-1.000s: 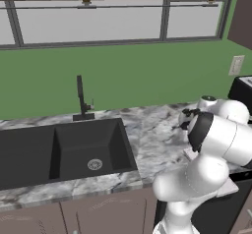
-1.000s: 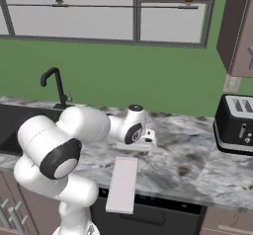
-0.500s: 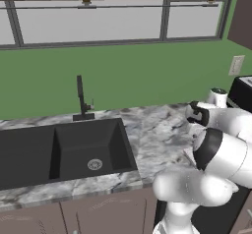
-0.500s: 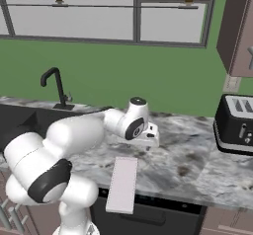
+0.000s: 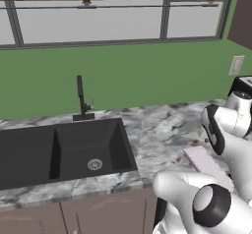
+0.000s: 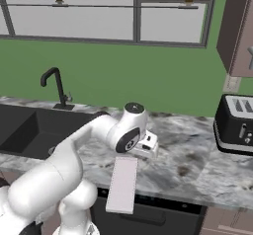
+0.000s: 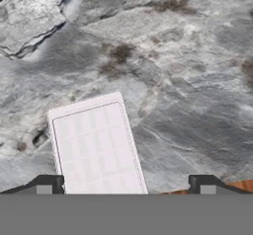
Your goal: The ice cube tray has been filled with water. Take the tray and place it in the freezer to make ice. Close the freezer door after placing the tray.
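Ice cube tray (image 7: 95, 145) lies partly cut off beneath the spread, empty hand (image 7: 126, 183).

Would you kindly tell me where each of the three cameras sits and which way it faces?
Left base view: behind the arm's left, facing sink and ice cube tray; arm lower right.
Right base view: behind its right, facing tray, gripper, toaster; arm lower left.
Hand view: on the hand, looking down at the tray; fingertips below.
All share the tray.

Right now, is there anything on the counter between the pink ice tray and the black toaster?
No. In the right base view, only bare marbled counter stretches between the ice cube tray and the toaster.
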You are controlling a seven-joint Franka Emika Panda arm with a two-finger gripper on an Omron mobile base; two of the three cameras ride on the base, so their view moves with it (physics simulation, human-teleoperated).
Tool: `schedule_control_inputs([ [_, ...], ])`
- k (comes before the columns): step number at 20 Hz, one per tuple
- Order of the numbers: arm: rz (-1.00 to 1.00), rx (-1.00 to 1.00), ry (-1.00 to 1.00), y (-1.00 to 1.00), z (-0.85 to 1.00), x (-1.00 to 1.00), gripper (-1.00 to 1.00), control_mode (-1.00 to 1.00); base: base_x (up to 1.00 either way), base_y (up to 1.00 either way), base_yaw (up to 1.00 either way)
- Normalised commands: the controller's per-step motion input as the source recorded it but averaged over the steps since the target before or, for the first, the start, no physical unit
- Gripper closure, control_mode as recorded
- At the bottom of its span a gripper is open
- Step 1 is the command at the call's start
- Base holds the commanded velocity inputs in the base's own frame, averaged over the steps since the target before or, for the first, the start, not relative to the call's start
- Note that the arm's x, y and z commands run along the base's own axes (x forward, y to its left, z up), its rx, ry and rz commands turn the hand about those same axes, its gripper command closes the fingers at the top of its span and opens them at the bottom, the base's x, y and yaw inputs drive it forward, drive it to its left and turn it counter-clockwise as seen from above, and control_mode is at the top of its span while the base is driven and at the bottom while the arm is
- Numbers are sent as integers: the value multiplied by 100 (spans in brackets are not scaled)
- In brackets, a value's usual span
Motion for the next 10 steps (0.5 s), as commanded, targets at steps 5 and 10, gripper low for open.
schedule_control_inputs([
  [5, -15, 16, 2, -7, 15, -67, -100, -100, 0, 0, 0],
  [10, -11, 15, 1, -2, 0, -32, -100, -100, 0, 0, 0],
])
